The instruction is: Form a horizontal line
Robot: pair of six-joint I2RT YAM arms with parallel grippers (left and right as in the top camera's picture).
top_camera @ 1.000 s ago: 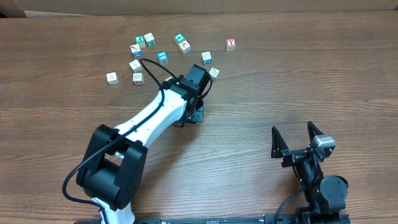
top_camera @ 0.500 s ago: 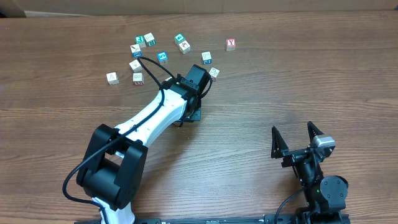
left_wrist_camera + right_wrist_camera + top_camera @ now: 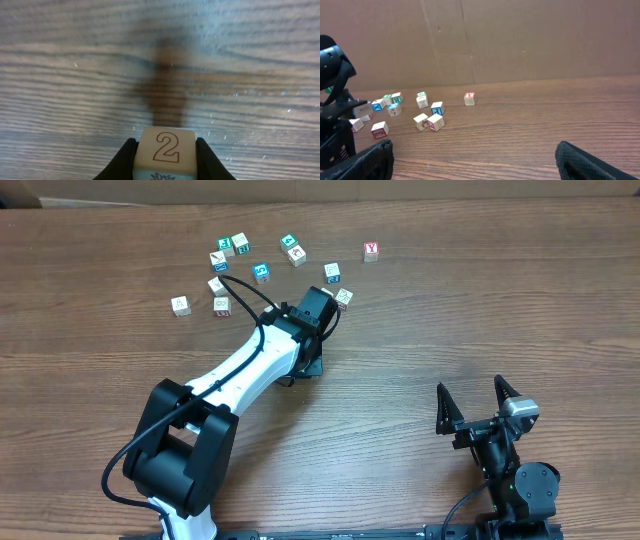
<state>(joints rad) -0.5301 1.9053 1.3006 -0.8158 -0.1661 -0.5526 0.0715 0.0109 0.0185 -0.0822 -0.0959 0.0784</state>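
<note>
**Overhead:** My left arm [image 3: 250, 360], white shell with black joints, reached across the brown wood-grain table [image 3: 480, 300] to the near edge of the scattered cubes [image 3: 261, 272]. These were small square blocks with white, teal and blue faces. The red-Y cube [image 3: 371, 251] stood by itself at the right end of the scatter, toward the table's far edge and touching nothing, so no row was formed yet. Bare wood ran from there to the right edge and down to my right gripper [image 3: 469, 385]. Its black jaws stood spread wide with nothing between them.

**Left wrist:** My left gripper [image 3: 166, 156] was clenched on a pale wooden cube [image 3: 166, 145] bearing a thin red outlined 2. Its smooth black fingers [image 3: 125, 161] pressed against both side faces. Streaked grain and a dark shadow filled the table ahead.

**Right wrist:** My two jaw tips showed, one in each lower corner. Open tabletop lay ahead. The cubes were clustered far left before a plain cardboard wall [image 3: 520, 40], with the red-Y cube nearest the middle.
</note>
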